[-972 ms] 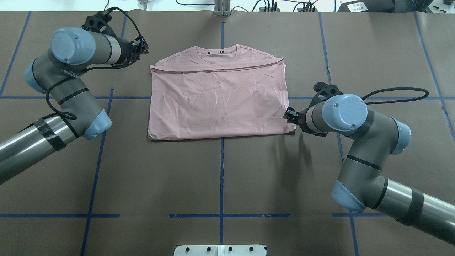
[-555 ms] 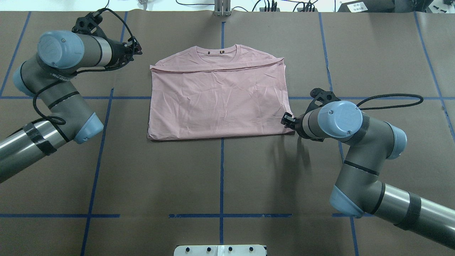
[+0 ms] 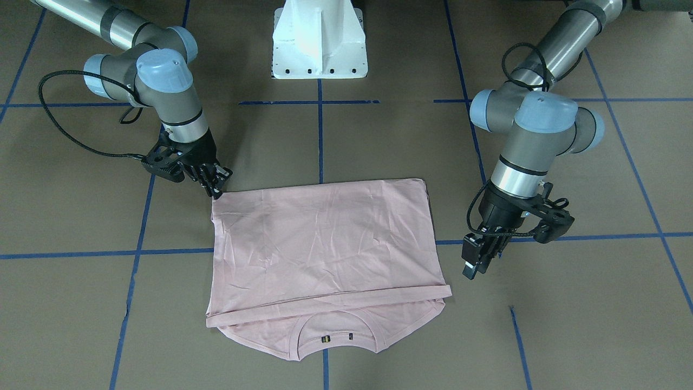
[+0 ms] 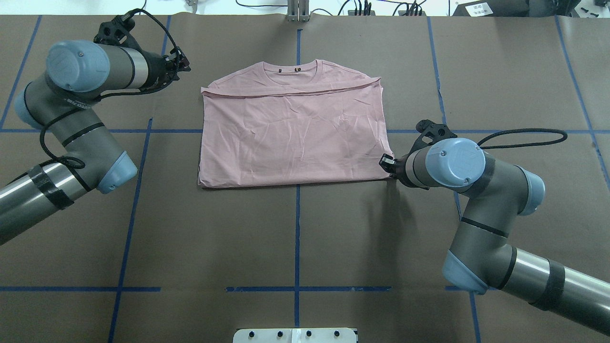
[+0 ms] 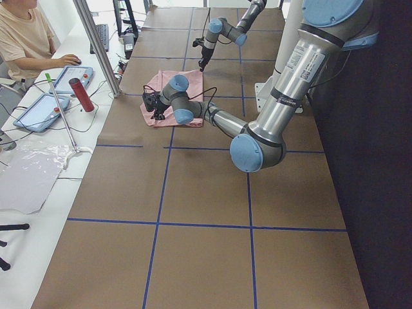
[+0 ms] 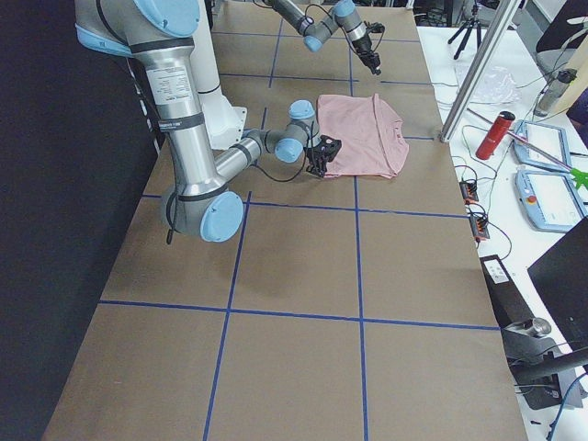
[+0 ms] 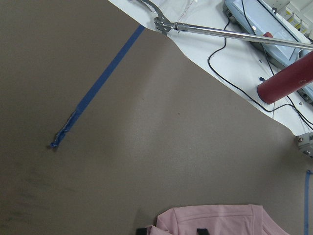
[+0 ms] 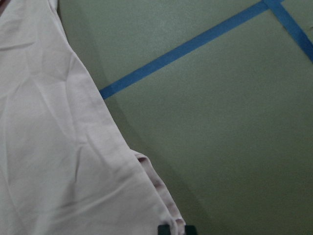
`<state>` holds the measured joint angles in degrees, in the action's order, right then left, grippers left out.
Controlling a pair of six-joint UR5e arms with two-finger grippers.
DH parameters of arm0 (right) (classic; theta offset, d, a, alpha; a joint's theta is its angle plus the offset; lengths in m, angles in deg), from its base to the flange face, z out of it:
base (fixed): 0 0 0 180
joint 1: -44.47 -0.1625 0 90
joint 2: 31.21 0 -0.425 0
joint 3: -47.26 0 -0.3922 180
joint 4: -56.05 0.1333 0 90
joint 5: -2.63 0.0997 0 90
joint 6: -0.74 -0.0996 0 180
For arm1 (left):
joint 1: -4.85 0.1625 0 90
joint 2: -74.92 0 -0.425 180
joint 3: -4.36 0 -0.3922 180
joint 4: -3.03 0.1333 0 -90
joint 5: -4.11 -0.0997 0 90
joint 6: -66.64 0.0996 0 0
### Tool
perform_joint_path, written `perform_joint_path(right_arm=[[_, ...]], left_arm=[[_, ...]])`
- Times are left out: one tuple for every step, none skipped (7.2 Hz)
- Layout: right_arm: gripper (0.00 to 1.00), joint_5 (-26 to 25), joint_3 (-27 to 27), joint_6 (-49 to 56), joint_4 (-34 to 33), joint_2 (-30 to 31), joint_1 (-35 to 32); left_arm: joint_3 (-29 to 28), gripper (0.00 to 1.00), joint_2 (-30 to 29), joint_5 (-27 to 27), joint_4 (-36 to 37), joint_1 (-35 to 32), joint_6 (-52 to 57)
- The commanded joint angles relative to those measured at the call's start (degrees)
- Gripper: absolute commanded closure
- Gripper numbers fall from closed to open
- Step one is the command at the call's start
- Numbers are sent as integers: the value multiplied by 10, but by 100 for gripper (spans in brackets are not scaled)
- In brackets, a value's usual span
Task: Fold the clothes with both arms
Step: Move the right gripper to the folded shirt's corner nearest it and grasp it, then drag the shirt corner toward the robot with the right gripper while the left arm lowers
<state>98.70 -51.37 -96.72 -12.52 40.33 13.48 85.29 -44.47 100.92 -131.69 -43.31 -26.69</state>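
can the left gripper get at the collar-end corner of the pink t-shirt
Probably yes: the left gripper hangs beside the pale pink short-sleeved T-shirt, apart from it, only brown table cover between.

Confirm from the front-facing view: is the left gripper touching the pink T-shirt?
No, the left gripper hangs off the T-shirt's collar-end corner, with bare brown table showing between them.

Overhead and front cameras face each other, sharing the T-shirt (image 4: pixel 293 138); wrist cameras look close.
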Motion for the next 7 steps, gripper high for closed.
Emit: perform_joint_path(right_arm=[[100,2,-22,-4,-2,6,1],[100,4,-50,-5,-2,27,4],[100,8,-121,-5,-2,93,32],[100,8,-201,-5,-1,166,77],[100,22,-264,-36,-3,219,133],[100,44,-295,-73,-5,238,179],[100,62,-315,-96,-4,264,219]], left_arm=[[5,56,5,0,1,-3,-1],[6,56,5,2,1,-2,-1],[5,55,5,4,-7,3,-15],[11,55,0,11,-8,4,-21],[25,55,1,54,-8,5,-39],[26,55,2,74,-9,6,-40],[27,55,-1,75,-10,8,-40]])
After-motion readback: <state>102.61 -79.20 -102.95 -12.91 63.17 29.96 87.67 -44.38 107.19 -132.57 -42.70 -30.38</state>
